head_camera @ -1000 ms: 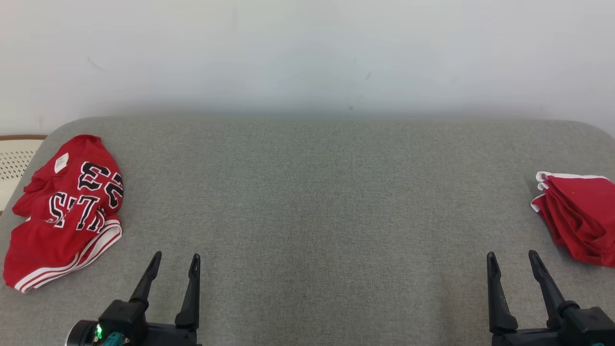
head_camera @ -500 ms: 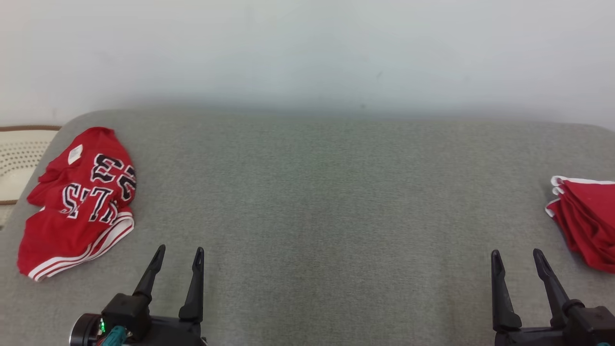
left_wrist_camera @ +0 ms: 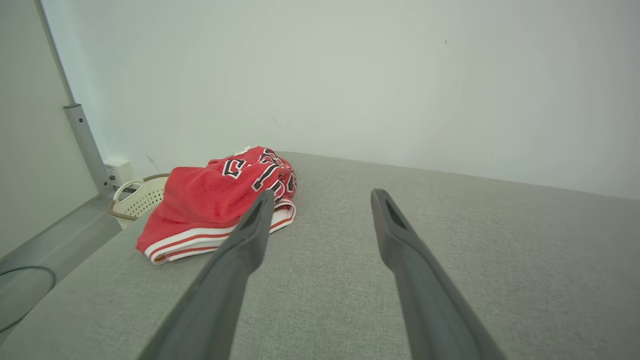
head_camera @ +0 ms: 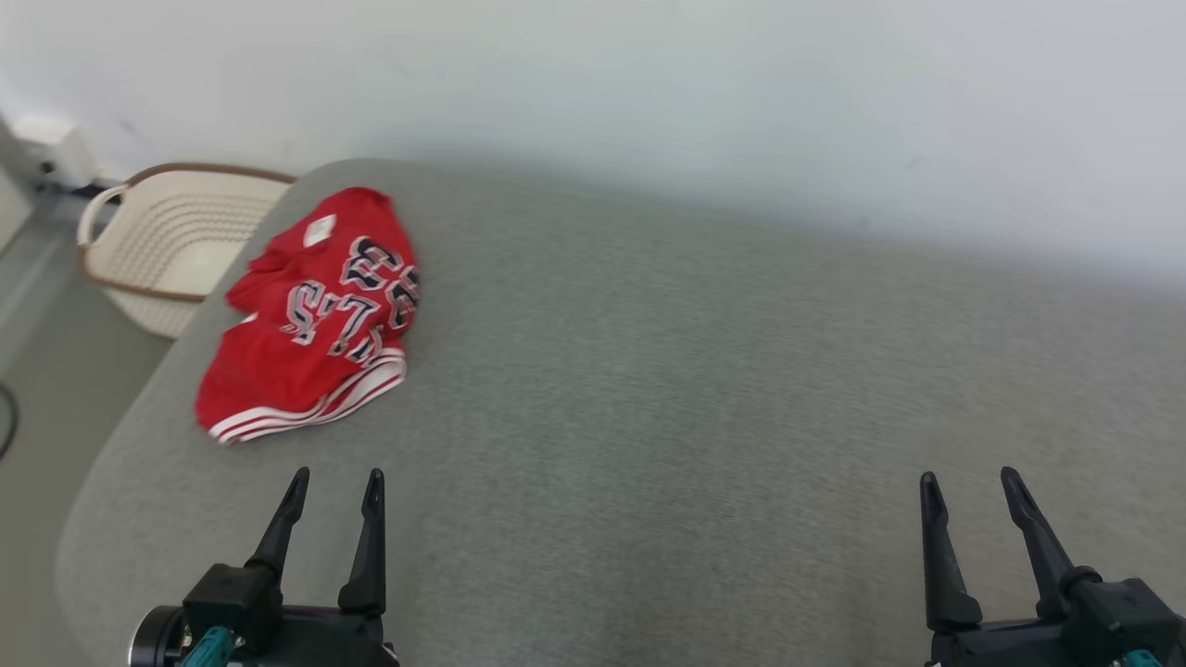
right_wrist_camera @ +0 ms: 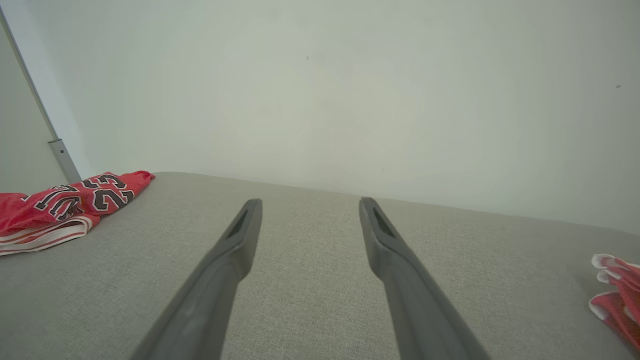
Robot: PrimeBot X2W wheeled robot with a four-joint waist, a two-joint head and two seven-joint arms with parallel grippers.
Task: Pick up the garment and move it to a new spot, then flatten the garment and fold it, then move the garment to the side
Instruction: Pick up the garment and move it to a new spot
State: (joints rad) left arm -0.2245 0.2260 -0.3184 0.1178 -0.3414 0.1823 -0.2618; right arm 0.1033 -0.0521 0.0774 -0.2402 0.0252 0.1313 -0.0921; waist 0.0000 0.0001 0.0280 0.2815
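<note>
A crumpled red garment (head_camera: pixel 310 320) with black-and-white lettering and white stripes lies near the left end of the grey padded surface (head_camera: pixel 649 371). It also shows in the left wrist view (left_wrist_camera: pixel 215 200) and at the left edge of the right wrist view (right_wrist_camera: pixel 60 202). My left gripper (head_camera: pixel 335 482) stands open at the lower left, short of the garment and a little to its right, with nothing between its fingers. At the lower right my right gripper (head_camera: pixel 966 482) is open and empty, far from the garment.
A cream woven basket (head_camera: pixel 176 241) with a brown rim stands on the floor beyond the surface's left end. Another red cloth with white trim (right_wrist_camera: pixel 617 287) lies at the far right. A white wall (head_camera: pixel 649 93) runs behind the surface.
The head camera has turned left: the garment and basket now sit further into the picture and the red cloth at the right has left it. Both grippers stay open, unmoved in the picture.
</note>
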